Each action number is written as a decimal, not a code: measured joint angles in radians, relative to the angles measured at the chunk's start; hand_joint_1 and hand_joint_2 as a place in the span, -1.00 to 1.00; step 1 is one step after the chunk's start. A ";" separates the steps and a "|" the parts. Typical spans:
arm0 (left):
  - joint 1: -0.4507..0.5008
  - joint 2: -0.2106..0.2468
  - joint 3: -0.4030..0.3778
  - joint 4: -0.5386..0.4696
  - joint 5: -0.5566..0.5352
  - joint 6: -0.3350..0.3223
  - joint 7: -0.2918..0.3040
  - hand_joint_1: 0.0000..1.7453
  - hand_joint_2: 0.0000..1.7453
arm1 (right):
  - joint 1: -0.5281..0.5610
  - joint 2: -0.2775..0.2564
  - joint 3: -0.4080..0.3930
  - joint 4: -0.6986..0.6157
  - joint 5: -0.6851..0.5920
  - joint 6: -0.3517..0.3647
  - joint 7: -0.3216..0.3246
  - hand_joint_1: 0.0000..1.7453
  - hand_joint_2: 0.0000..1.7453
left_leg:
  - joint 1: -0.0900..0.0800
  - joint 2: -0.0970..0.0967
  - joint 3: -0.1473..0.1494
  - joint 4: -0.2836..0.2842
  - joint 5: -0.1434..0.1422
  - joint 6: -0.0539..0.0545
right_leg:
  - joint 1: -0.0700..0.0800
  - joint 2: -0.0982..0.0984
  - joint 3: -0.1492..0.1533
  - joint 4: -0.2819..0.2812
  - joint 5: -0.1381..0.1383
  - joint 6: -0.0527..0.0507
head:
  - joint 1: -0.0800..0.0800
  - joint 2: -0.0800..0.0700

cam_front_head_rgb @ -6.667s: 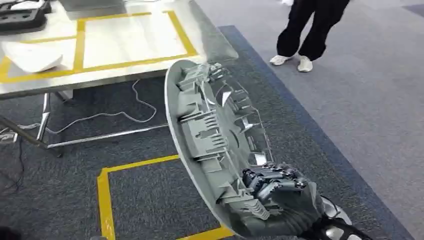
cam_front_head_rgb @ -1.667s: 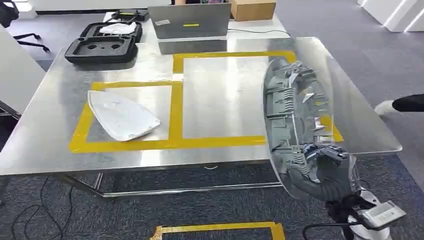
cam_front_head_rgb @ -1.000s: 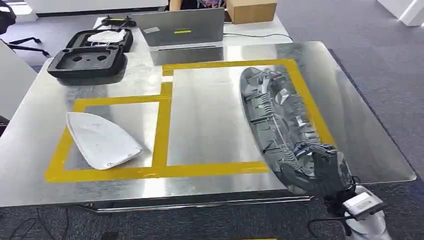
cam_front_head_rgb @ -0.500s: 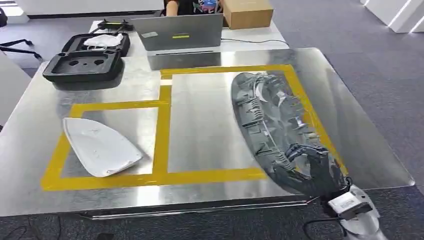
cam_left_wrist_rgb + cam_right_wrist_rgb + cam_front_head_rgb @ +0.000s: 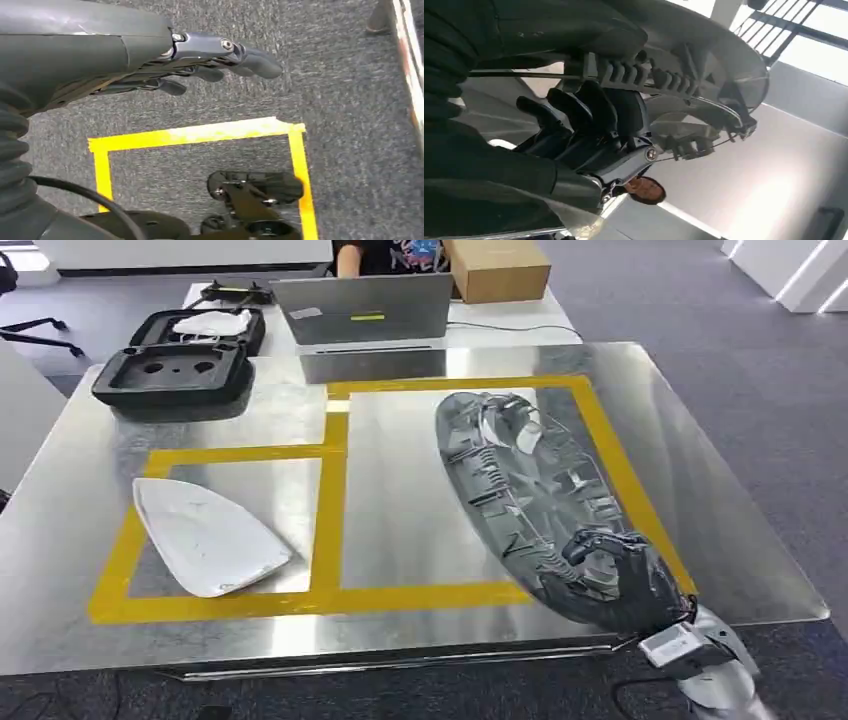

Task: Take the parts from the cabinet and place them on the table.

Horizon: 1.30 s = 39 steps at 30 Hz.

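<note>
From the head view, my right hand grips the near end of the big grey ribbed part, fingers curled over its rim, and the part stretches away from me tilted over the right-hand yellow-taped box on the worktop. I cannot tell whether its far end touches the metal yet. I judge I hold it by one end so that the length can be swung out over the marked box and lowered flat inside the tape. A white shell-shaped part lies in the left taped box, presumably the spot meant for it, well apart from the grey one. At the far side sit a black moulded tray, a laptop and a cardboard box, with a person seated behind the laptop. In the left wrist view, my left hand hangs over grey carpet with its fingers stretched out and holding nothing; I take it to be idle because the one-handed carry needs no help. A yellow tape square marks the floor beneath it. In the right wrist view the dark fingers wrap the ribbed edge of the part from underneath, which looks a firm hold for lowering.
</note>
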 joint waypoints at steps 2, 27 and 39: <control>-0.001 -0.001 0.000 0.000 0.000 0.000 0.000 -1.00 1.00 | 0.001 -0.002 0.003 0.002 0.000 -0.003 0.001 1.00 1.00 | 0.004 0.001 -0.001 0.000 -0.001 -0.002 | -0.011 -0.001 -0.074 0.154 -0.066 0.014 | 0.000 0.000; -0.001 0.004 0.000 -0.001 -0.006 0.004 0.000 -1.00 1.00 | 0.000 -0.012 0.023 0.013 0.000 -0.013 0.005 1.00 1.00 | -0.013 -0.004 0.017 0.069 -0.081 -0.004 | -0.012 -0.001 -0.008 -0.028 0.066 -0.006 | -0.003 0.000; 0.001 -0.002 0.000 0.000 -0.009 0.000 -0.002 -1.00 1.00 | -0.014 -0.018 0.035 0.027 0.004 -0.013 0.011 1.00 1.00 | -0.012 -0.005 0.010 0.051 -0.062 -0.033 | -0.012 -0.001 -0.007 -0.055 0.088 -0.008 | -0.002 0.000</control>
